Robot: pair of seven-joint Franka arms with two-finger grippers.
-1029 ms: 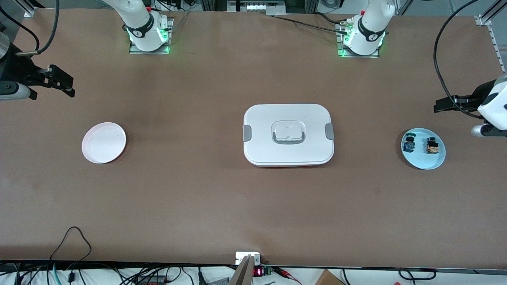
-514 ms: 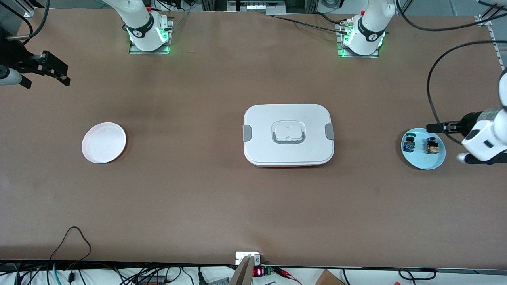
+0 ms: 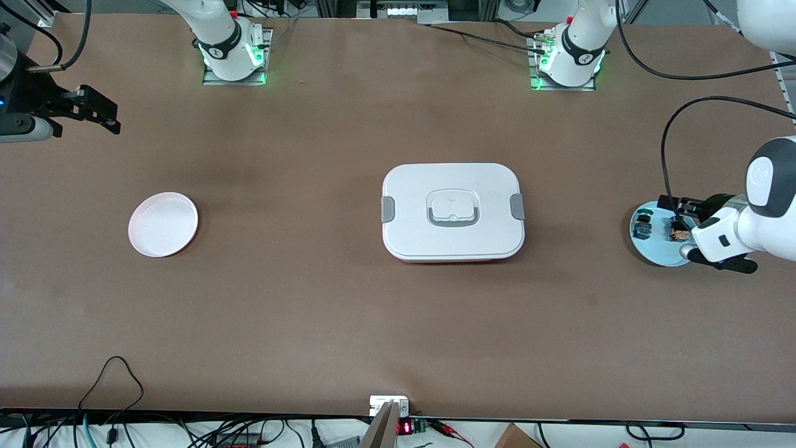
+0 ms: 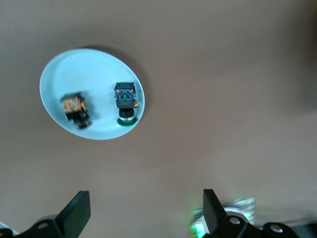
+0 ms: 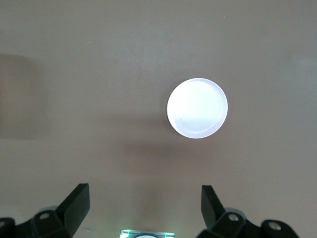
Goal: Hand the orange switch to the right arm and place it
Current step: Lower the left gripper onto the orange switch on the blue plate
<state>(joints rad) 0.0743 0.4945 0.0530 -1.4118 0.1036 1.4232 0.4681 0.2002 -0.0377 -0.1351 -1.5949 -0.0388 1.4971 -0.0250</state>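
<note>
Here the orange switch [image 3: 677,233] lies in the blue plate [image 3: 659,254], directly under the open, empty left gripper [image 3: 675,206]; the right gripper [image 3: 99,115] waits open, well apart.

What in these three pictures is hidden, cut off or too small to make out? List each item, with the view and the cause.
- Blue plate, front view: part is covered by the left gripper and its wrist.
- Orange switch, front view: too small for detail, partly covered; blurred in the left wrist view.
- Right gripper, front view: its arm is cut off by the frame edge.
- White box: the lid hides any contents.
</note>
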